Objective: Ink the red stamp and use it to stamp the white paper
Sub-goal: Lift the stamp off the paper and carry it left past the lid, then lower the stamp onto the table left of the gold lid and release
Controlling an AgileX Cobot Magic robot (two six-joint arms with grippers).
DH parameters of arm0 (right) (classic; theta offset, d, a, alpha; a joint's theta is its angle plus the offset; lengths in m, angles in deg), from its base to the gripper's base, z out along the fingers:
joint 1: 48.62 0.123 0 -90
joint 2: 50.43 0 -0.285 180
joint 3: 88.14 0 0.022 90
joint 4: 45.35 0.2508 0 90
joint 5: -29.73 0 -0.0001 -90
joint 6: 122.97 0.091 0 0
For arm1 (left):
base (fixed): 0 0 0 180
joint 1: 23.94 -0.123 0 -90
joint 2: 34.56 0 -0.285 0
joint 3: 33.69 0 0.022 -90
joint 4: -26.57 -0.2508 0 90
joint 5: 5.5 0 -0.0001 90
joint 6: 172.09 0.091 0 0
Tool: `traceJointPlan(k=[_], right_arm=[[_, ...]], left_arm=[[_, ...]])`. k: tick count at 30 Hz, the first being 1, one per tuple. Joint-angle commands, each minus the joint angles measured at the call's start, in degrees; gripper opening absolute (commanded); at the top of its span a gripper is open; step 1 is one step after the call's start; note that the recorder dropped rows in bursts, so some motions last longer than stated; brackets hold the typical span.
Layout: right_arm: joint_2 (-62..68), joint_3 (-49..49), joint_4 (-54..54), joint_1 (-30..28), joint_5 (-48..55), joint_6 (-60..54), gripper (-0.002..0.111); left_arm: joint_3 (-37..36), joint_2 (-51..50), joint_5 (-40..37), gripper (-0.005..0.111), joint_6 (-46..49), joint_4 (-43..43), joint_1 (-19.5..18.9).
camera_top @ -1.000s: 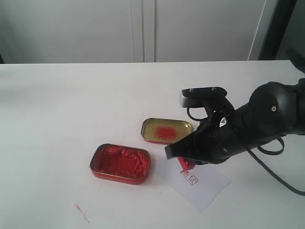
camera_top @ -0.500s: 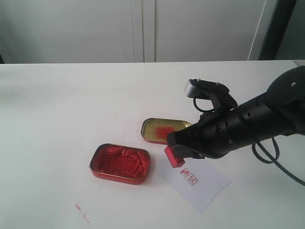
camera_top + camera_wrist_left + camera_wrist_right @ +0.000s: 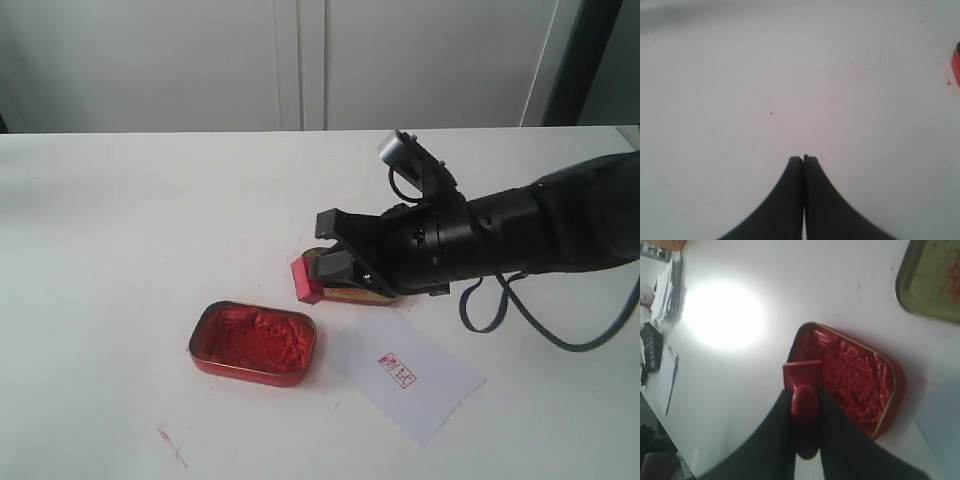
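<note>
Our left gripper (image 3: 803,161) has its fingers pressed together with nothing between them, over the bare white tabletop (image 3: 765,75). In the exterior view, the red ink tin (image 3: 253,343) lies open at the left. Just past its far right corner we see the red stamp (image 3: 306,280), clamped by its handle in our right gripper (image 3: 326,262). Half a second ago it hung at the far left edge of the white paper (image 3: 420,390); it has since swung left and away from the sheet, and the arm now covers most of the gold lid (image 3: 352,294). The paper lies to the right of the tin, bearing a red seal print (image 3: 398,370).
</note>
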Motion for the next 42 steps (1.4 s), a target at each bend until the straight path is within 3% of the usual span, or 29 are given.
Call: traceJointPlan(k=[1,18,24,42], right_arm=[[2.2,3.49,1.7,-0.32,0.72,-1.22,0.0],[17.76,22.75,-0.41,3.12,4.58,1.71,0.0],[22.37,30.27,-6.45,4.56,5.37,5.6,0.0],[31.55,34.57,-6.61,7.05,-6.78,8.35,0.001]], left_arm=[[-0.53,0.26,-0.4,0.0,-0.45,0.23,-0.11],[-0.53,0.26,-0.4,0.0,-0.45,0.23,-0.11],[-0.53,0.26,-0.4,0.0,-0.45,0.23,-0.11],[-0.53,0.26,-0.4,0.0,-0.45,0.23,-0.11]])
